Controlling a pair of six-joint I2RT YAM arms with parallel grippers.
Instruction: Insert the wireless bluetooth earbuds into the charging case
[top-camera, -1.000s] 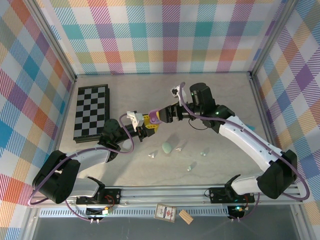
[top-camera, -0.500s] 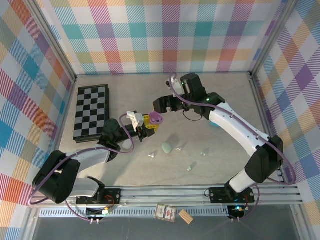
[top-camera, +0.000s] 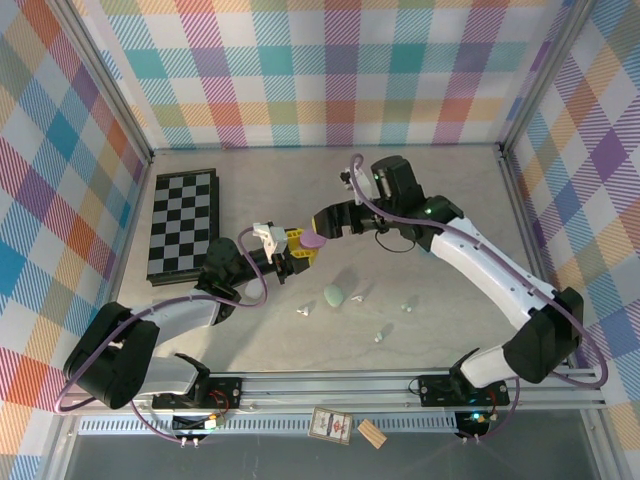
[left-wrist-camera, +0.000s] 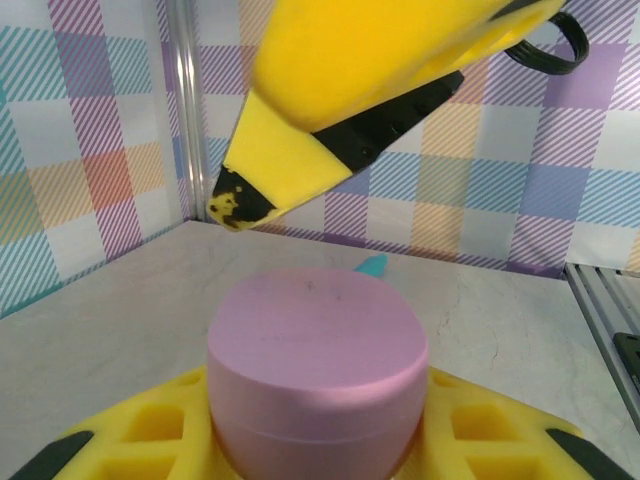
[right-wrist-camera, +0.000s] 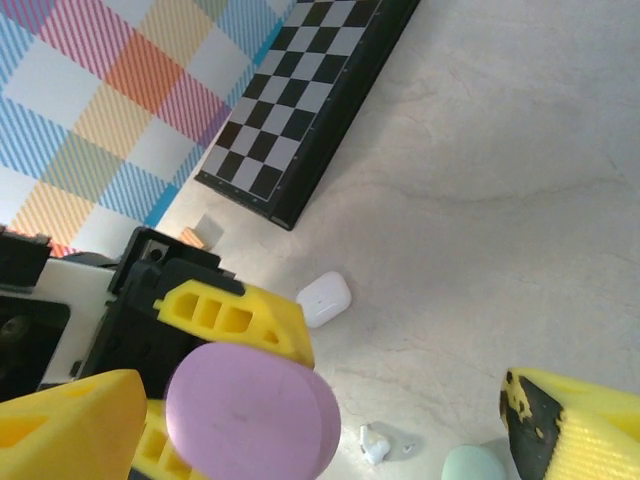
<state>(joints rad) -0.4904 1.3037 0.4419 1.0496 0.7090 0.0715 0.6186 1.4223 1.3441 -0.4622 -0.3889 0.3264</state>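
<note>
The left gripper (top-camera: 298, 250) is closed on the round lilac plastic charging case (left-wrist-camera: 318, 370), lid shut; the right gripper (top-camera: 325, 224) hovers open just beside it. The tiny glossy whitish earbuds (top-camera: 303, 310) lie on the pale table (top-camera: 250, 190), apart. A push from the right could twist the case loose.

Chessboard (top-camera: 182, 225) flat on table (top-camera: 450, 200), left side; card (top-camera: 330, 425), wooden block (top-camera: 372, 433) near front rail (top-camera: 330, 385).

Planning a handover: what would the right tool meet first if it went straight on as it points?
Probably the purple case gripped by the left tool, just ahead of the open right tool; depth is unclear.
</note>
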